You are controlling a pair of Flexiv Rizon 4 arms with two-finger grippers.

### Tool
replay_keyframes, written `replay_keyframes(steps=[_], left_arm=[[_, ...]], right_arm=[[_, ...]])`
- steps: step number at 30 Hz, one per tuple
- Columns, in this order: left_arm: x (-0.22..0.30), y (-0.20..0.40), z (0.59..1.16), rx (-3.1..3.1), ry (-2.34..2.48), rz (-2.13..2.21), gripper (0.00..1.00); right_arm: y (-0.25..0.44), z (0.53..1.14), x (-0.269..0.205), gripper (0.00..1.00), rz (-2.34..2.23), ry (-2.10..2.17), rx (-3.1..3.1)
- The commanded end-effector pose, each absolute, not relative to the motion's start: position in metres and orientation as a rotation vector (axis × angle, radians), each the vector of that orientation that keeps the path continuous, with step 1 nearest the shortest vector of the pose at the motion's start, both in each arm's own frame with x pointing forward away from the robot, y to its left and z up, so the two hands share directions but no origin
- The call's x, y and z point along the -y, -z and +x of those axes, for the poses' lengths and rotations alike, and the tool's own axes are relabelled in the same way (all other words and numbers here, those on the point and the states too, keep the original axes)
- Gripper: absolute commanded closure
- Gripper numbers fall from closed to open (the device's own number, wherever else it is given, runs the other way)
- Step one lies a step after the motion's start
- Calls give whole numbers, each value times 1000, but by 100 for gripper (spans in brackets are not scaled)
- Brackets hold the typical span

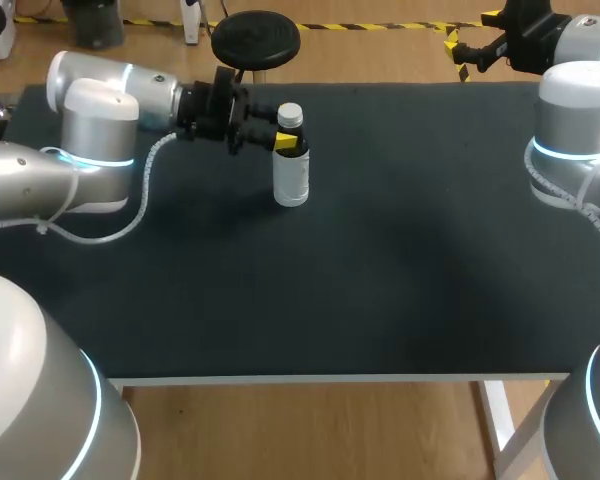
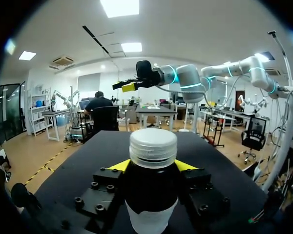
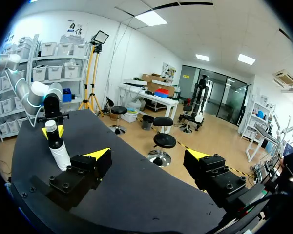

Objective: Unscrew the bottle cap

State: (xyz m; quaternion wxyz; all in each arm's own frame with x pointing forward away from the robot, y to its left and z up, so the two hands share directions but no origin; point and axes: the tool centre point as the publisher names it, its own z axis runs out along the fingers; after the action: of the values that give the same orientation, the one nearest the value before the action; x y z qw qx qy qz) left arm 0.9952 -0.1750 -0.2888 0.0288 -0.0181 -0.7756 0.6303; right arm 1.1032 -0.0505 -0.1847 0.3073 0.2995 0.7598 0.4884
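- L claw (image 1: 286, 143): clamped on bottle (image 1: 291, 175), tips either side of upper body, just below cap (image 2: 153, 146). Bottle upright on table (image 1: 380, 280).
- R claw (image 3: 147, 155): wide, holds nothing; bottle well apart, ahead.

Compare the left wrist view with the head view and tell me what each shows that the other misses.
Only the left wrist view: the ribbed side of the cap up close, and both yellow tips of the left gripper against the dark neck of the bottle from two sides.
Only the head view: the whole bottle down to its base, upright on the table, and the left arm coming in from the side.
Both: the capped bottle in the left gripper, and the right gripper off beyond the table's far edge.
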Motion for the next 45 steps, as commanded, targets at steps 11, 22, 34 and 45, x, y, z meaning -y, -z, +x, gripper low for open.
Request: replay_keyframes(steps=[11,22,34,45], left_arm=[[175,289,996,2380,-1970,-69,100],[174,287,996,2383,-1988,-94,100],[174,287,996,2378,-1978,-104,100],[174,287,997,2385,-1953,-105,100]], right_arm=[[185,1104,51,0,792,-1293,-2010],[185,1104,51,0,792,-1293,-2010],[185,1104,51,0,792,-1293,-2010],[185,1104,51,0,792,-1293,-2010]])
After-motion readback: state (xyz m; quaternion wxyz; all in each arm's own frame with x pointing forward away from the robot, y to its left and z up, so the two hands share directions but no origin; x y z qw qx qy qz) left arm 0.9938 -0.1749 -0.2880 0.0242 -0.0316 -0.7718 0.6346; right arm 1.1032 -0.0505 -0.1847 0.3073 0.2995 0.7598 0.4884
